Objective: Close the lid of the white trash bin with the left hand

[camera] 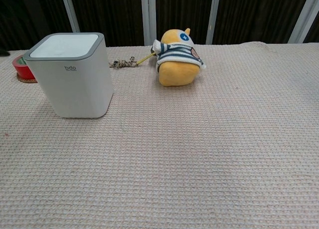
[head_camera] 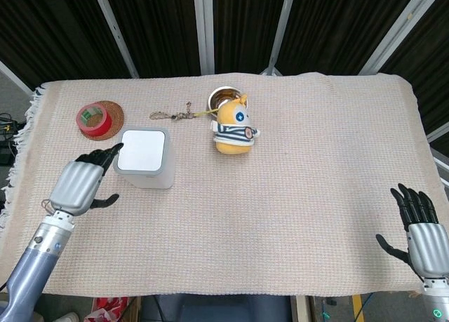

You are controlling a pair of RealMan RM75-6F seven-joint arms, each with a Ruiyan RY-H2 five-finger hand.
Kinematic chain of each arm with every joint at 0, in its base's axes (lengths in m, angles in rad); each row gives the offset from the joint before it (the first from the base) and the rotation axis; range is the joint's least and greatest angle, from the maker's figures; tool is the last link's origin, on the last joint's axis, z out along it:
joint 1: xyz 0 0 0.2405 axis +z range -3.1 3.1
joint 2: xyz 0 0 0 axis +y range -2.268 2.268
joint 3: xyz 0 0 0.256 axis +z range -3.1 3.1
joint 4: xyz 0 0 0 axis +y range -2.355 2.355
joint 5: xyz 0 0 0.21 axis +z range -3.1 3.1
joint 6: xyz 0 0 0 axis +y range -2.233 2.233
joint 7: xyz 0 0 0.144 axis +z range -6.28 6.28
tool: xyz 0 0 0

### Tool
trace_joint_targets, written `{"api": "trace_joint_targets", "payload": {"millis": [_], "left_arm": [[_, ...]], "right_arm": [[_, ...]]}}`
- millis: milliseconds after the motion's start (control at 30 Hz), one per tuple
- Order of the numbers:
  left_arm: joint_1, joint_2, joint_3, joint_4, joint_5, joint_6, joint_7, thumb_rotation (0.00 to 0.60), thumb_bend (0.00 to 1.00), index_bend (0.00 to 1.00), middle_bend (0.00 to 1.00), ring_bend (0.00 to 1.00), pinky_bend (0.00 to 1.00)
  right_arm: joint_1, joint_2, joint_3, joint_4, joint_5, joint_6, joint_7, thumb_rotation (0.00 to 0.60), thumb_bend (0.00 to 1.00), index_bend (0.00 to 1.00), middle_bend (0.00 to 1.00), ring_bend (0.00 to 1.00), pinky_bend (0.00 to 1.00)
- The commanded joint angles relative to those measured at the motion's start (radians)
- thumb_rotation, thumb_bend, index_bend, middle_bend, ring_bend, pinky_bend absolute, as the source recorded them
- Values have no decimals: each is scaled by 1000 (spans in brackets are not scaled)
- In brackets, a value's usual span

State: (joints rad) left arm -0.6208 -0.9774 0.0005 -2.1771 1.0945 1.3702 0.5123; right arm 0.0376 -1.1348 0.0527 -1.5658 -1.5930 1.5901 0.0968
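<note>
**Mia:** Where is the small white plastic trash bin with the grey rim (head_camera: 144,158)?

**Ben:** It stands upright on the left part of the surface (head_camera: 295,196), which is covered with a pale woven cloth. Its flat white lid (camera: 64,45) lies level inside the rim, so the bin looks closed. There is tiny writing on the front, too small for me to read for sure.

**Mia:** And the left hand (head_camera: 76,184)?

**Ben:** It is just beside the bin, on the bin's left and a bit nearer to us. Its dark fingers (head_camera: 98,156) are spread and point toward the bin, but I can't tell if they touch it. It holds nothing. The chest view shows only a dark bit of this hand at the left edge.

**Mia:** The right hand (head_camera: 421,231)?

**Ben:** Far away, at the bottom right corner. Its fingers are apart, pointing up, with nothing in them. The picture's edge cuts off its wrist.

**Mia:** What else is there?

**Ben:** A red roll of tape (head_camera: 92,119) sits on a round brown mat (head_camera: 112,113) behind the bin. In the chest view the bin hides most of it. A yellow stuffed toy in a striped shirt (head_camera: 233,130) lies near the middle. A round cup (head_camera: 222,95) is just behind it, partly hidden. A little chain (head_camera: 172,114) lies between the tape and the toy.
</note>
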Motion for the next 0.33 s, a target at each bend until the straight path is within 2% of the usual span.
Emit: {"api": "trace_joint_targets", "payload": {"millis": [33,200,333], "left_arm": [[225,-95,166,156,274,196,-79,600,80,0,0,0,0],[352,-159,212,333,363,298,-187,600,74,0,0,0,0],[412,-204,213,476,394,344,-250,600,74,0,0,0,0]], "right_arm": [[0,-1,-1,-1,0,-1,0,600,237,0,0,0,0],[0,-5,0,3,-3,3,-14,600,237,0,0,0,0],[-2,-5,1,2,0,4,-15,600,236,0,0,0,0]]}}
